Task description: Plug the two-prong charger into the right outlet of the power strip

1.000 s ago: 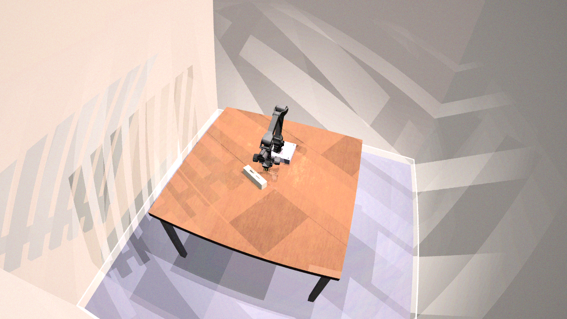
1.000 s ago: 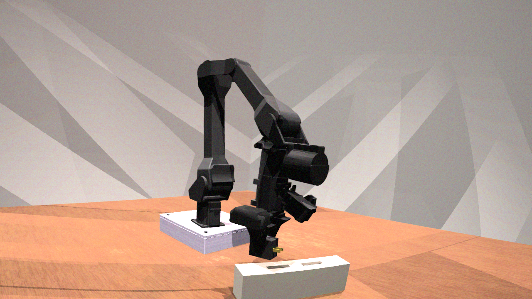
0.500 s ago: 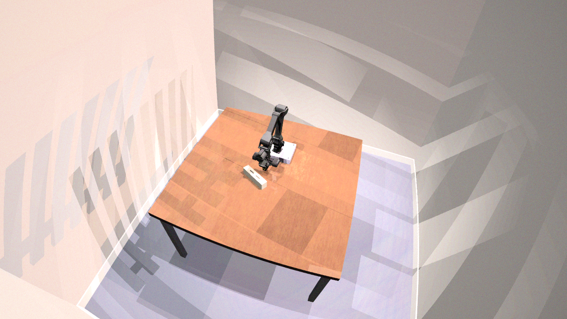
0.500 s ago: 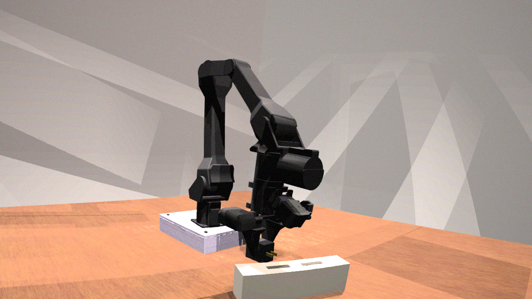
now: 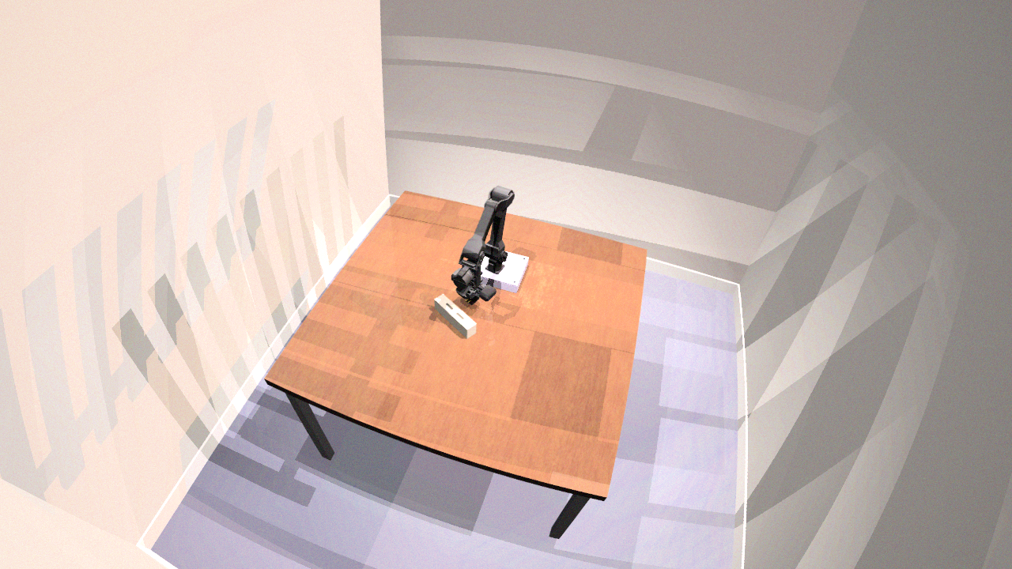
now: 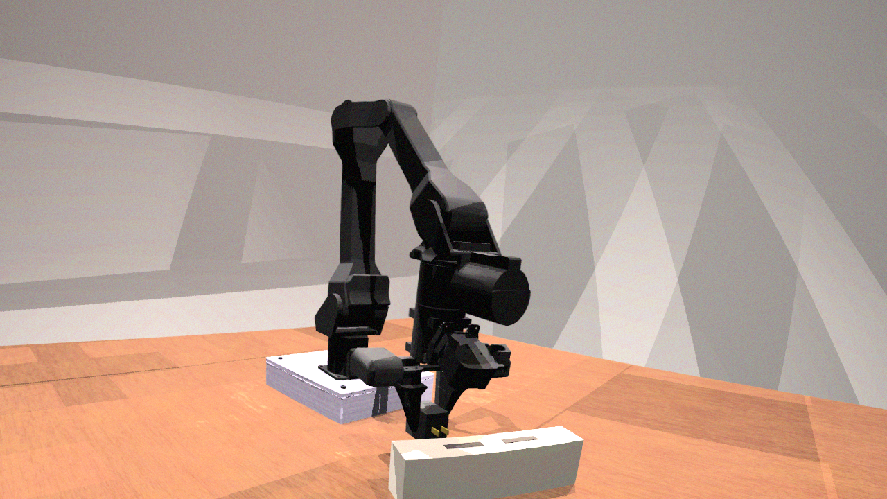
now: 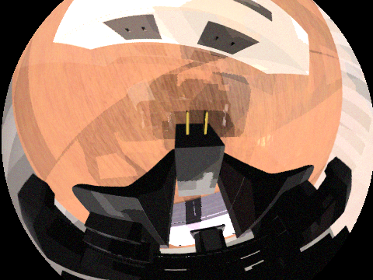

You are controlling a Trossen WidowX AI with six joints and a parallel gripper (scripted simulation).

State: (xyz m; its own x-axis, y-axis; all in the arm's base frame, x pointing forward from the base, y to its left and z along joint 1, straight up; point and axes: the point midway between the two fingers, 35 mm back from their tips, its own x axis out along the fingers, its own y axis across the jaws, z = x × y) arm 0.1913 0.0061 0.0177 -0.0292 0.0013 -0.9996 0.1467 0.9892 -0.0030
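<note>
My gripper (image 5: pixel 472 298) (image 6: pixel 431 414) (image 7: pixel 193 152) is shut on the black charger (image 6: pixel 433 423) (image 7: pixel 199 165), one finger on each side. Its two gold prongs (image 6: pixel 444 430) (image 7: pixel 187 124) stick out forward, free of any outlet. The white power strip (image 5: pixel 465 326) (image 6: pixel 490 475) (image 7: pixel 179 27) lies ahead of them, with a gap of table between. In the wrist view its side face shows two dark outlets, the left outlet (image 7: pixel 136 33) and the right outlet (image 7: pixel 225 33), each with two small holes. The strip stands slanted to the prongs, which point between the outlets. The outlets are hidden in the top and exterior views.
The arm's white base block (image 5: pixel 519 272) (image 6: pixel 303 391) stands behind the gripper on the wooden table (image 5: pixel 452 403) (image 6: pixel 186 434) (image 7: pixel 97 78). The strip's top carries two dark slots. Shadows fall across the table around the charger.
</note>
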